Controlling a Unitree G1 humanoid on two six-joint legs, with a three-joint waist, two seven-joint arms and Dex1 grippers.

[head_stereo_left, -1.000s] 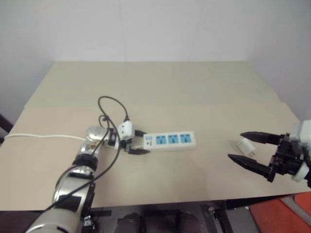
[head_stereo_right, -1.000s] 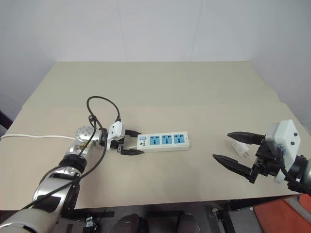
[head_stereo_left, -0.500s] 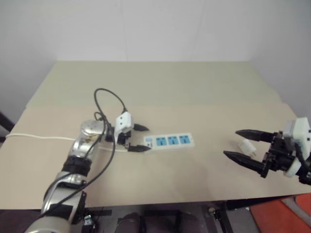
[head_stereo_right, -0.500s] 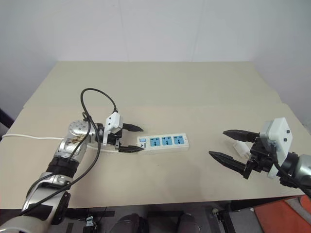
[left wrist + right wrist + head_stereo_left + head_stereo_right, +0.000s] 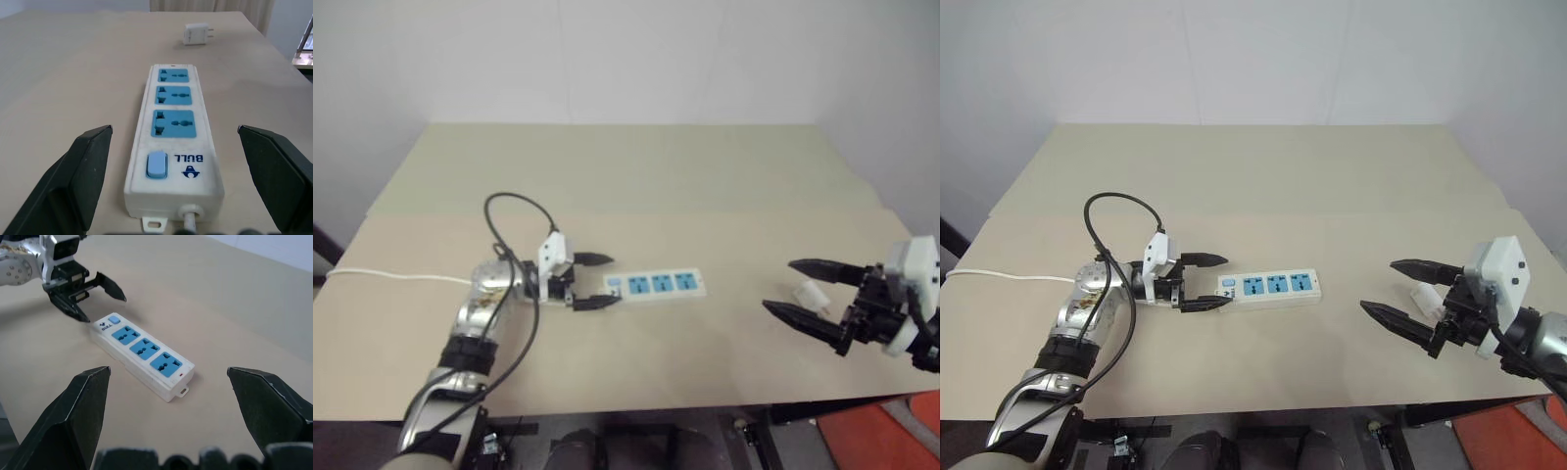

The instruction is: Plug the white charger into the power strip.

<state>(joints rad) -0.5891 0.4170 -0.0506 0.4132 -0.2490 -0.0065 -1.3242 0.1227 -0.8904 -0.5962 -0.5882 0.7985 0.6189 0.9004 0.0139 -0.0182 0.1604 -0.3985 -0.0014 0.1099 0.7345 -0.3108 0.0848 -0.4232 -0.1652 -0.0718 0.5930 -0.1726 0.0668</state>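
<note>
Beige desk carries the power strip near its middle, three blue sockets facing up. Left hand hovers at the strip's switch end, fingers spread wide, holding nothing. Right hand waits well apart past the strip's far end, open above the white charger lying there

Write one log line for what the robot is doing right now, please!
left gripper: open, at switch end of power strip | right gripper: open, near white charger | charger: unplugged, on table
</note>
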